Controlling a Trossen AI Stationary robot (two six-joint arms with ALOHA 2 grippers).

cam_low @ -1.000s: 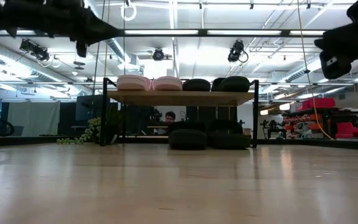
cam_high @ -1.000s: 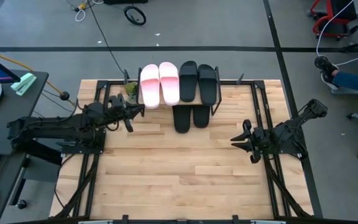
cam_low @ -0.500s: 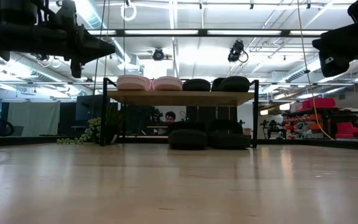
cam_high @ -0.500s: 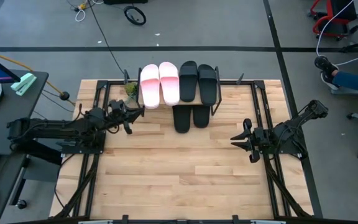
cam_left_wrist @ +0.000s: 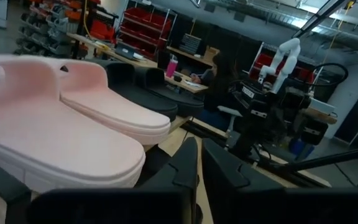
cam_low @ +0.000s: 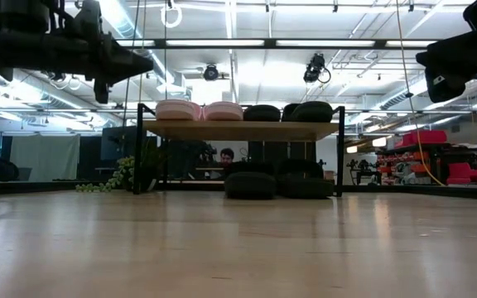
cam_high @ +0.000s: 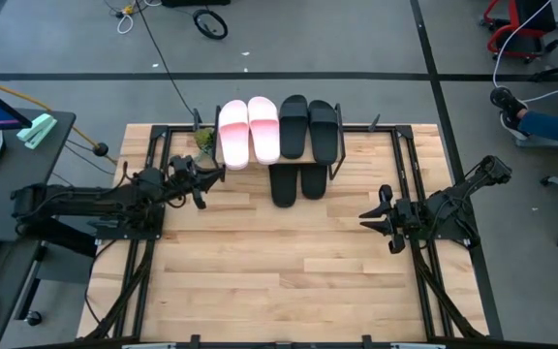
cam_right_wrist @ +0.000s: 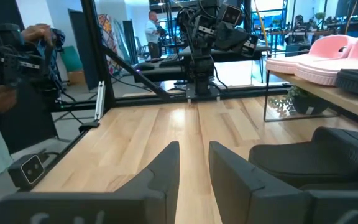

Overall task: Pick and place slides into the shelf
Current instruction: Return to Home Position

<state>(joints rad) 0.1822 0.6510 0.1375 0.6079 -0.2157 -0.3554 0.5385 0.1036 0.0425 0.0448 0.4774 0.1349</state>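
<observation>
Since nothing sits between my fingers, both claws are empty. My L claw [cam_high: 211, 174] hangs well off the counter [cam_high: 279, 281], just beside the left end of the shelf [cam_low: 238, 130] and pointing toward it. In the left wrist view its fingers [cam_left_wrist: 182, 171] are clenched almost together, only a slit betw. them, gripping nothing. My R claw [cam_high: 368, 217] hangs over the counter's right side, well apart from the shelf, pointing in toward the middle. Its fingers [cam_right_wrist: 163, 165] sit close with a narrow gap, also holding nothing.

All 6 slides are at the shelf. On the plank, the 2 pink slides [cam_high: 248, 131] lie side by side at the left, touching. The 2 top black slides [cam_high: 308, 128] lie next to them at the right, so 4 in a row fill the top. Under the plank, the 2 lower black slides [cam_high: 297, 183] rest on the counter below the right half, their ends sticking out past the front edge. From the low view they sit betw. the black wire legs, dark & low.

A small green sprig [cam_low: 121, 175] lies by the shelf's left leg. I can't tell if it touches the leg.
</observation>
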